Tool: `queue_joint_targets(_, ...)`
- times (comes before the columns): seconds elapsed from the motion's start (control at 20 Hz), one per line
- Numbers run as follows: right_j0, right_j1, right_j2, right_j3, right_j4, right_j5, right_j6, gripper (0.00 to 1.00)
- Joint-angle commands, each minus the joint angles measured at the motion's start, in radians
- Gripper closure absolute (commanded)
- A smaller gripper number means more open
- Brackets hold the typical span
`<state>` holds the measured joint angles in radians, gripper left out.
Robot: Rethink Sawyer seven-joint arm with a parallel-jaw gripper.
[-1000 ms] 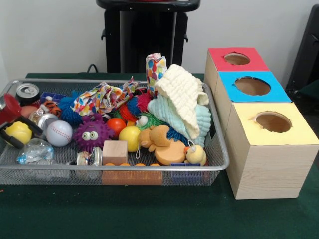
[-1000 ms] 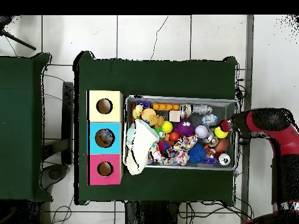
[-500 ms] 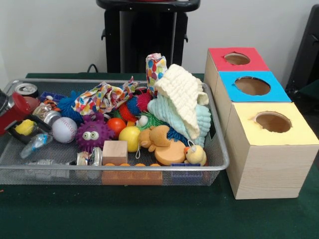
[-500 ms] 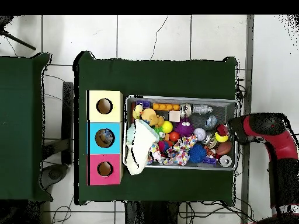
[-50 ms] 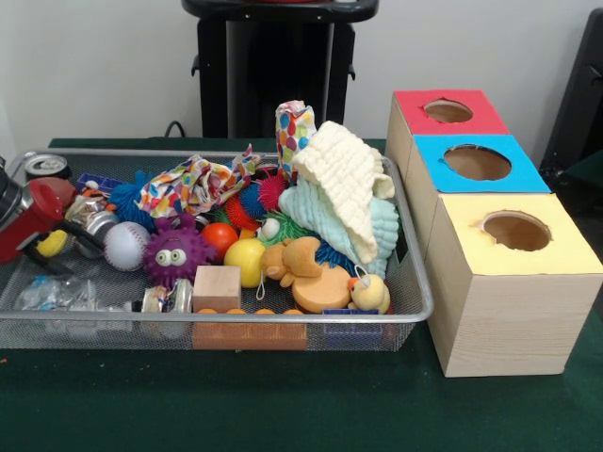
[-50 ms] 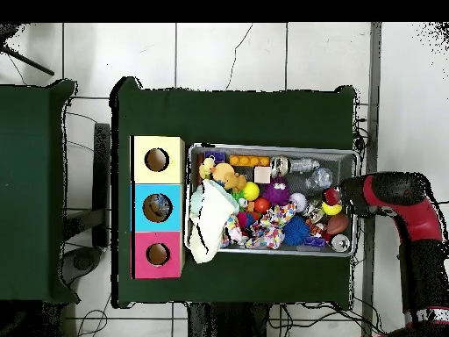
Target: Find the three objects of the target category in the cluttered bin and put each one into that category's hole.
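A silver wire-mesh bin [image 5: 415, 282] crowded with toys is seen on the dark green table [image 5: 283, 405]. In the front view, the red and black arm's tool [image 5: 52, 247] is found at the bin's 9 o'clock end, closed around a small yellow ball [image 5: 52, 243]; in the overhead view the same tool [image 6: 333, 205] lies at the bin's 3 o'clock end with the yellow ball [image 6: 331, 208] between its black fingers.

Just beside the ball, toward 3 o'clock in the front view, a white baseball [image 5: 125, 246] is seen, touching a purple spiky ball with googly eyes [image 5: 175, 258]. A crumpled clear plastic bottle [image 5: 57, 294] lies at 6 o'clock from the tool, against the bin's front wall. A silver drink can [image 5: 45, 166] stands at the bin's 10 o'clock corner.

Near the middle, a plain wooden cube [image 5: 217, 287], a second yellow ball [image 5: 244, 261] and an orange plush toy [image 5: 306, 273] are gathered, with a pale yellow cloth [image 5: 349, 184] heaped over a mint cloth [image 5: 325, 212].

At 3 o'clock from the bin, three wooden boxes with round holes are lined up: red-topped [image 5: 448, 112], blue-topped [image 5: 479, 163] and yellow-topped [image 5: 513, 233].
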<state>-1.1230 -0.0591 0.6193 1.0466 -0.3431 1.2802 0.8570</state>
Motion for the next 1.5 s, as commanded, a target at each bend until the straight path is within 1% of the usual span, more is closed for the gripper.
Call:
queue_joint_targets(0.05, -0.051, 0.132, -0.084, -0.064, -0.092, -0.055, -0.160, 0.00)
queue_joint_targets(0.25, -0.059, 0.157, -0.067, -0.058, -0.076, -0.079, -0.173, 0.00)
queue_joint_targets(0.35, -0.054, 0.137, -0.068, -0.047, -0.081, -0.095, -0.164, 0.00)
queue_joint_targets(0.45, -0.062, 0.087, -0.067, 0.004, -0.084, -0.161, -0.129, 0.00)
queue_joint_targets(0.6, -0.074, 0.005, -0.070, 0.079, -0.090, -0.278, -0.046, 0.00)
queue_joint_targets(0.7, -0.089, -0.020, -0.067, 0.114, -0.088, -0.353, -0.005, 0.00)
queue_joint_targets(0.85, -0.108, -0.057, -0.050, 0.159, -0.083, -0.460, 0.028, 0.00)
queue_joint_targets(0.95, -0.109, -0.103, -0.057, 0.194, -0.085, -0.536, 0.080, 0.00)
queue_joint_targets(1.0, -0.109, -0.127, -0.064, 0.215, -0.084, -0.581, 0.121, 0.00)
queue_joint_targets(1.1, -0.113, -0.172, -0.087, 0.264, -0.074, -0.686, 0.223, 0.00)
queue_joint_targets(1.15, -0.111, -0.191, -0.111, 0.288, -0.063, -0.726, 0.288, 0.00)
queue_joint_targets(1.2, -0.116, -0.204, -0.126, 0.310, -0.048, -0.755, 0.326, 0.00)
queue_joint_targets(1.25, -0.118, -0.210, -0.143, 0.328, -0.031, -0.776, 0.365, 0.00)
queue_joint_targets(1.4, -0.124, -0.206, -0.184, 0.372, 0.020, -0.846, 0.441, 0.00)
queue_joint_targets(1.5, -0.121, -0.197, -0.203, 0.382, 0.052, -0.862, 0.456, 0.00)
